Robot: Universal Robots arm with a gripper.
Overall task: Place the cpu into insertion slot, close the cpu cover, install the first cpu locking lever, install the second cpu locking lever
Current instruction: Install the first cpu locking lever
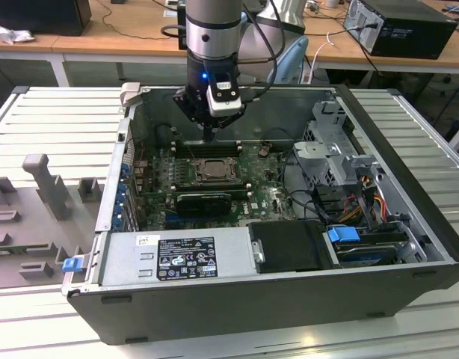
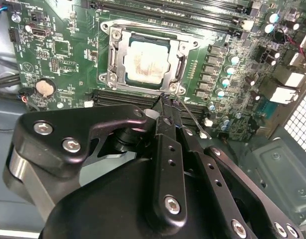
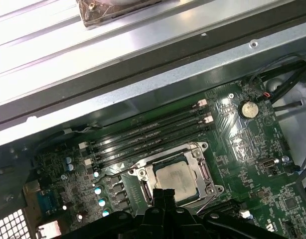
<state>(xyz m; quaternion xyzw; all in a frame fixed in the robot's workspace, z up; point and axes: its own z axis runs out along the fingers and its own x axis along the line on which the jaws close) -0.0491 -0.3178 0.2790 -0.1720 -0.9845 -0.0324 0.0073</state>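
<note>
One claw [image 2: 165,103], fingers pinched together on nothing visible, sits centre frame just beside a thin wire locking lever [image 2: 189,113]. Upper centre, the cpu [image 2: 145,59] lies beneath the lowered cpu cover [image 2: 118,57]. Lever-locking seems in hand, calling for a precise hooking press.

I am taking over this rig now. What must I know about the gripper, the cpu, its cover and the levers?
The gripper is shut, its tips hovering above the insertion slot, beside a thin wire locking lever. It is not gripping the lever.
The cpu sits in the slot, pale face up.
The cpu cover lies flat over it; the cpu shows through its window.
Done: cpu placed, cover closed.
Left: the locking levers. The one by the tips slants away from the socket and looks unlatched.
</note>
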